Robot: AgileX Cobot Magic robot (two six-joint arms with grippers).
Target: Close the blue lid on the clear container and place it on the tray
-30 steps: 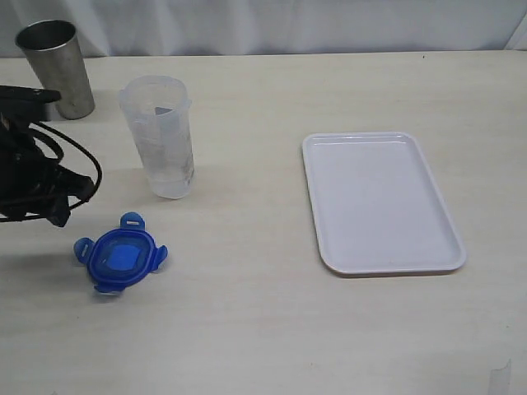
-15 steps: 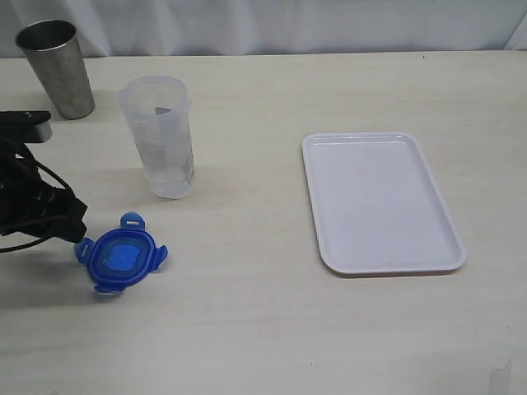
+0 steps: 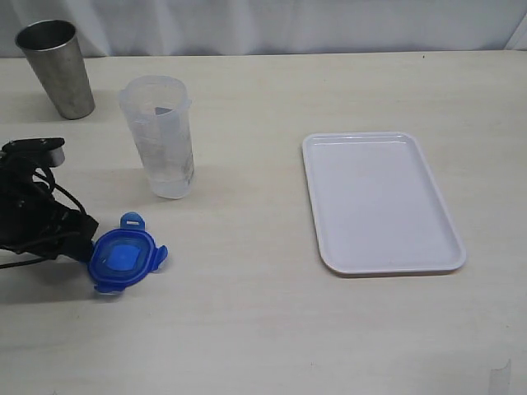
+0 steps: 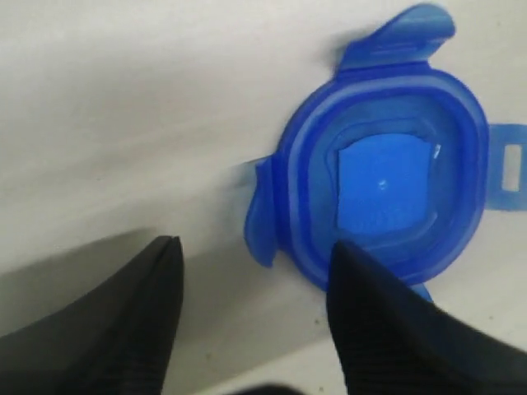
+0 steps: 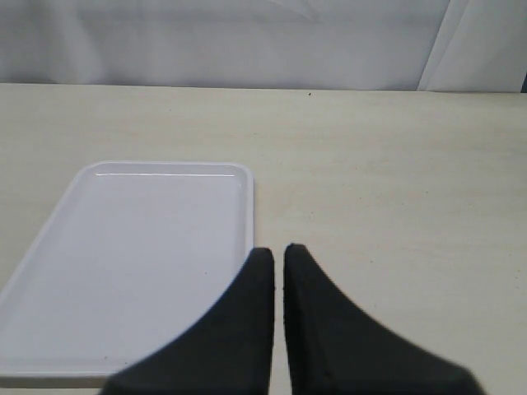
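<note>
Blue lid (image 3: 122,259) flat on the table (image 3: 247,321), near but apart from the upright clear container (image 3: 162,140). Left gripper (image 4: 255,245) partly open, low at the lid's edge, one flap between the jaws, nothing clamped. Tray (image 3: 311,197) well apart to the right. Right gripper (image 5: 278,251) closed, empty-handed, held up off the table.

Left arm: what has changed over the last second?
The left gripper moved down the exterior view to the edge of the blue lid, jaws open around one flap, not yet gripping. The lid, clear container, metal cup and tray stayed put; the right gripper stayed shut.
</note>
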